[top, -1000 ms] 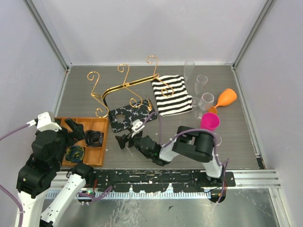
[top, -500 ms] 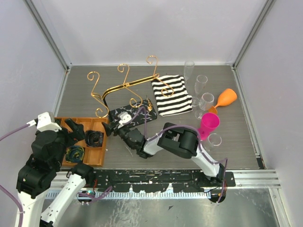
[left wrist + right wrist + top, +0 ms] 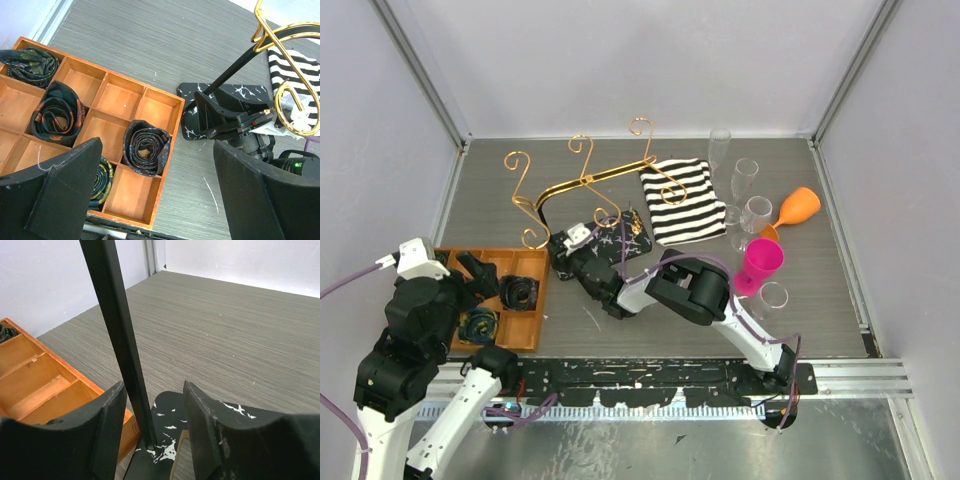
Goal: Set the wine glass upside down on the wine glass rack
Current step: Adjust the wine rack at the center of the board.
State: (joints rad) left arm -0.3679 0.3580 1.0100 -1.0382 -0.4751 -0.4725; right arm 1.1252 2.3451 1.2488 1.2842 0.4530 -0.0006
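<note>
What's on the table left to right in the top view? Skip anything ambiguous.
wooden tray → rack → striped cloth → pink cup → orange glass. Clear glasses left out: they overlap the cloth and the cup.

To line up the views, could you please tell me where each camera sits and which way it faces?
Top external: above and behind, looking down; left arm, right arm show.
Left wrist: over the wooden tray, facing down; left gripper frames it.
Right wrist: low, facing the wine glass rack post; right gripper straddles it.
All share tray and rack.
</note>
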